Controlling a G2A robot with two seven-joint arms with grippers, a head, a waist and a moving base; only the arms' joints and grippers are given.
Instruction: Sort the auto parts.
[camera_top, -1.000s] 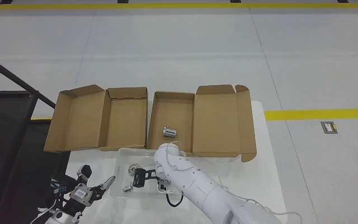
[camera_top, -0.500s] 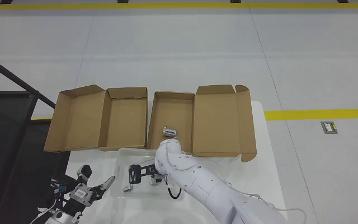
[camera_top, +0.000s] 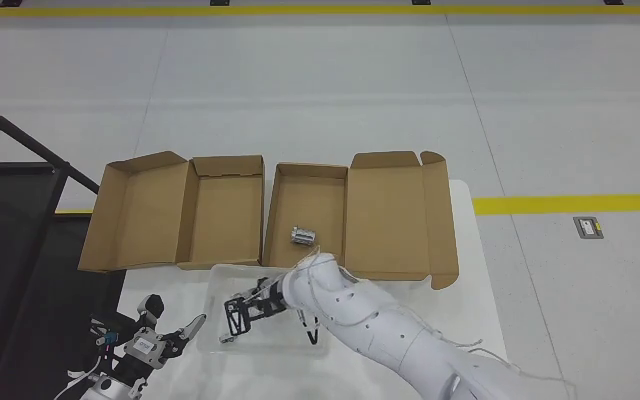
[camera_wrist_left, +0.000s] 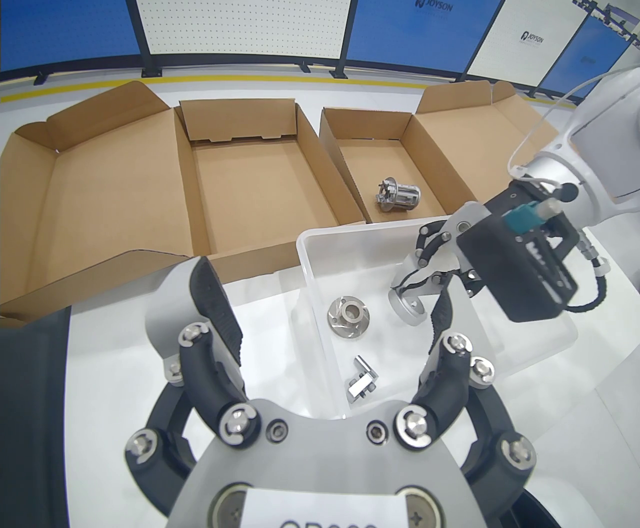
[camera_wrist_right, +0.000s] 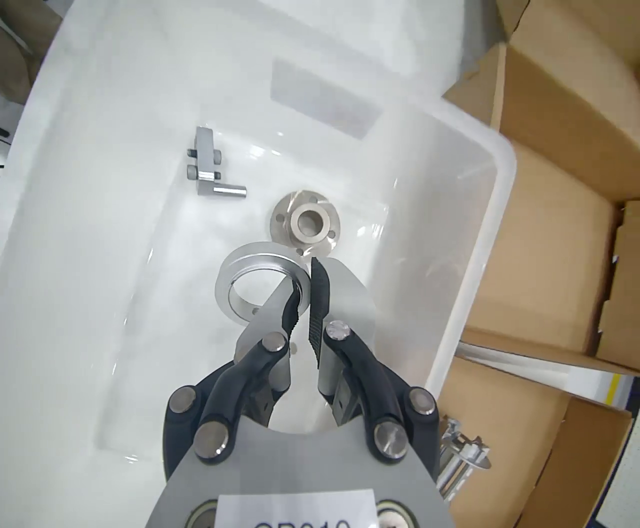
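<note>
The right tool (camera_wrist_right: 305, 280) is closed on the silver metal ring (camera_wrist_right: 250, 251) in the clear plastic bin (camera_wrist_right: 495, 165); the left tool (camera_wrist_left: 325, 290) stands wide open, empty.

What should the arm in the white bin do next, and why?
Probably lift straight up: the right gripper pinches the metal ring by its wall inside the plastic bin, so it must clear the rim before reaching a cardboard box.
</note>
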